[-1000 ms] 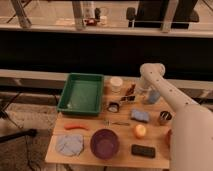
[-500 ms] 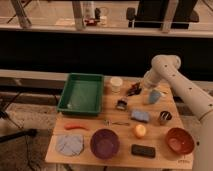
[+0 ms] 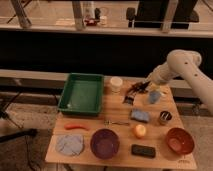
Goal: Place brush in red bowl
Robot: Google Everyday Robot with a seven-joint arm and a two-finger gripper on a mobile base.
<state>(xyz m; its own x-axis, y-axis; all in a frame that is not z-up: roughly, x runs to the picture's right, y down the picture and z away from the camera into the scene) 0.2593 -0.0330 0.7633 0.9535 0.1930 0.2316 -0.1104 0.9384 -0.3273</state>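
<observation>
My gripper hangs over the back middle of the wooden table, at the end of the white arm that reaches in from the right. It is shut on the brush, a small dark thing that hangs down and to the left of the fingers, lifted well above the table between the white cup and the light blue cup. The red bowl sits at the front right corner, well in front of and to the right of the gripper. It holds nothing.
A green tray fills the back left. A blue sponge, a dark can, an orange fruit, a thin metal utensil, a purple bowl, a black slab, a blue cloth and a red-orange vegetable lie in front.
The arm has swung away from the front right, uncovering the red bowl. The brush has risen from the table and moved right and back with the gripper.
</observation>
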